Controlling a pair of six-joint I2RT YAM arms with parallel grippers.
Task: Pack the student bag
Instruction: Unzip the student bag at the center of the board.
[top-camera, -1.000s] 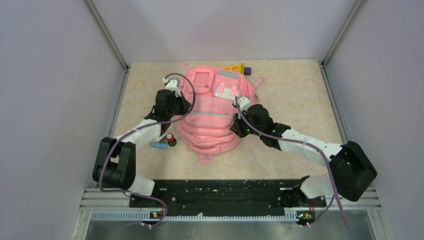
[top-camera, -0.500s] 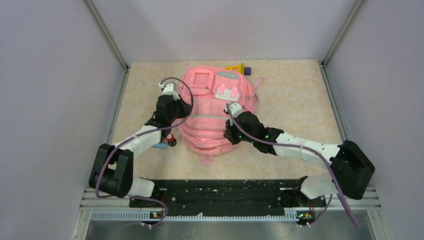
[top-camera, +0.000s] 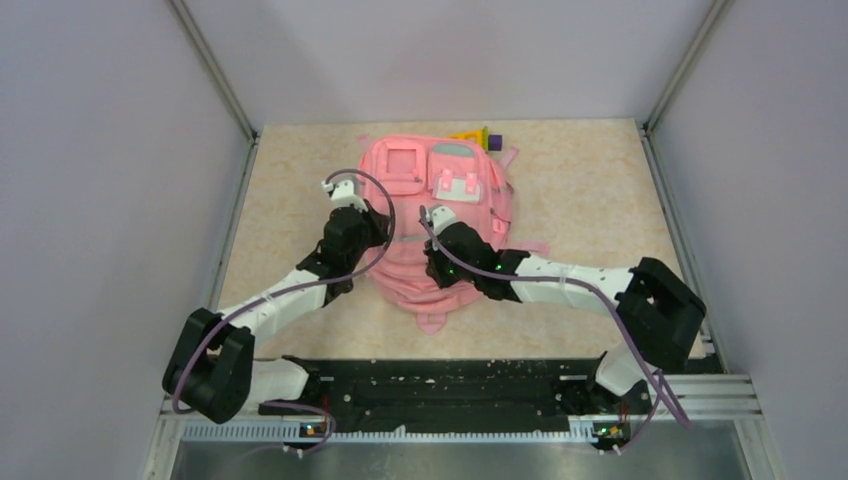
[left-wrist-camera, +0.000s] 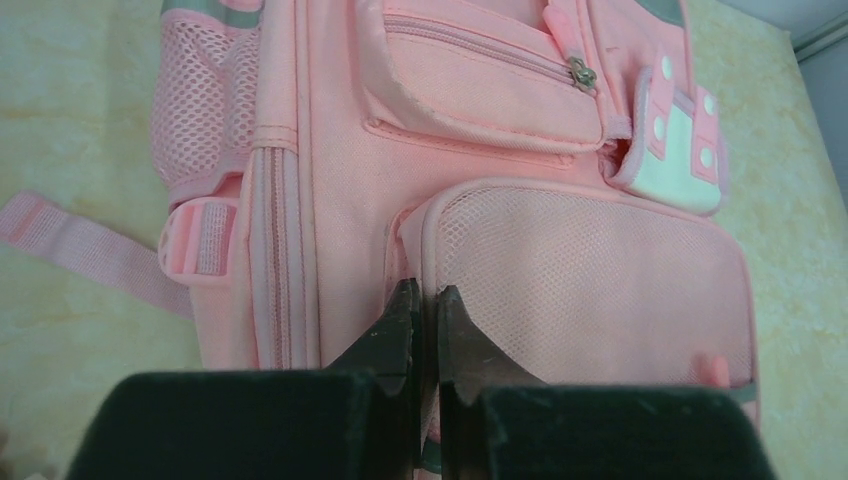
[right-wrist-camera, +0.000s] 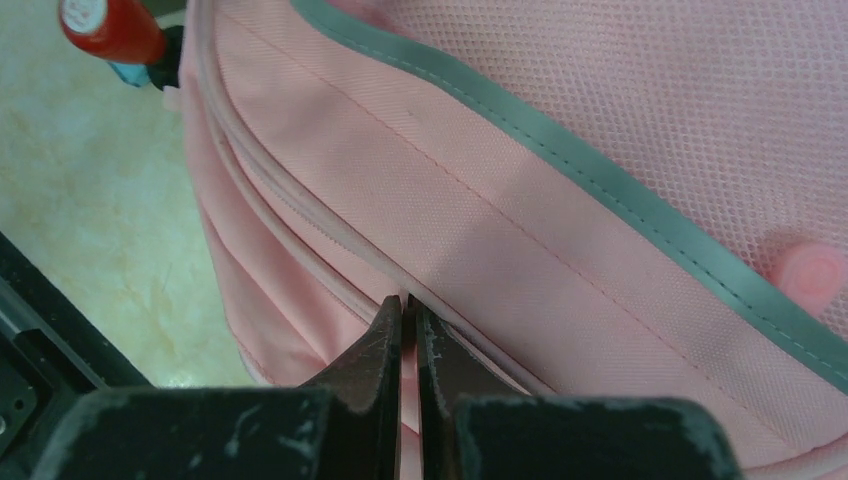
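Beige desk (top-camera: 600, 200) carries the pink student bag (top-camera: 470, 210); left fingers (left-wrist-camera: 408, 312) clenched at its mesh pocket (left-wrist-camera: 580, 270), right fingers (right-wrist-camera: 390, 332) clenched at its seam (right-wrist-camera: 300, 230), possibly pinching fabric.

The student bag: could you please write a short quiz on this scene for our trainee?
1. True or false: the student bag lies with its front pockets facing up.
2. The right jaws are: A wide open; B shut against the bag; C gripping a strap.
3. What main colour is the small cylinder beside the bag, right wrist view?
Key: 1 true; 2 B; 3 red.
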